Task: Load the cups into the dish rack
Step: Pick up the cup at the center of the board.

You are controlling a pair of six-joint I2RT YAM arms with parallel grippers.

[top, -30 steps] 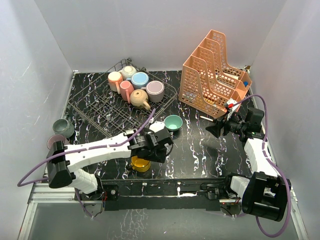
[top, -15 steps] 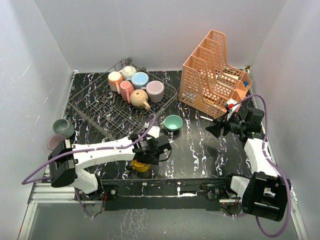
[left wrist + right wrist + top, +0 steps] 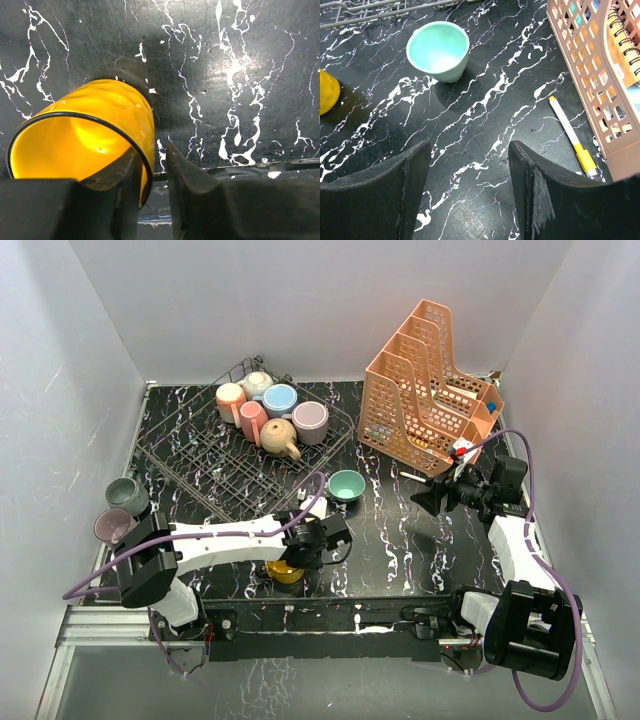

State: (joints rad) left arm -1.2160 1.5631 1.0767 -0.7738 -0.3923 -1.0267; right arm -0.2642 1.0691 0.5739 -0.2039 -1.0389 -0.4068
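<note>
A yellow cup [image 3: 285, 571] [image 3: 90, 125] stands upright near the table's front edge. My left gripper [image 3: 303, 548] [image 3: 151, 152] straddles its rim with one finger inside and one outside; the jaws stand narrowly open, a slim gap showing at the outer finger. A teal cup [image 3: 346, 485] [image 3: 439, 50] stands upright mid-table. My right gripper [image 3: 425, 497] [image 3: 470, 150] hovers open and holds nothing to the teal cup's right. The dish rack [image 3: 200, 455] [image 3: 365, 12] at back left holds several cups, among them pink [image 3: 231, 398], blue [image 3: 280, 400], lilac [image 3: 310, 422] and tan [image 3: 279, 437].
A grey-green cup [image 3: 127, 495] and a mauve cup [image 3: 112, 526] sit at the left table edge. The orange perforated organizer [image 3: 425, 390] [image 3: 590, 75] stands at back right, with a white and yellow marker [image 3: 570, 132] lying beside it.
My left gripper has come down and toward the front edge onto the yellow cup, its jaws narrowing around the rim. The right arm has stayed still.
</note>
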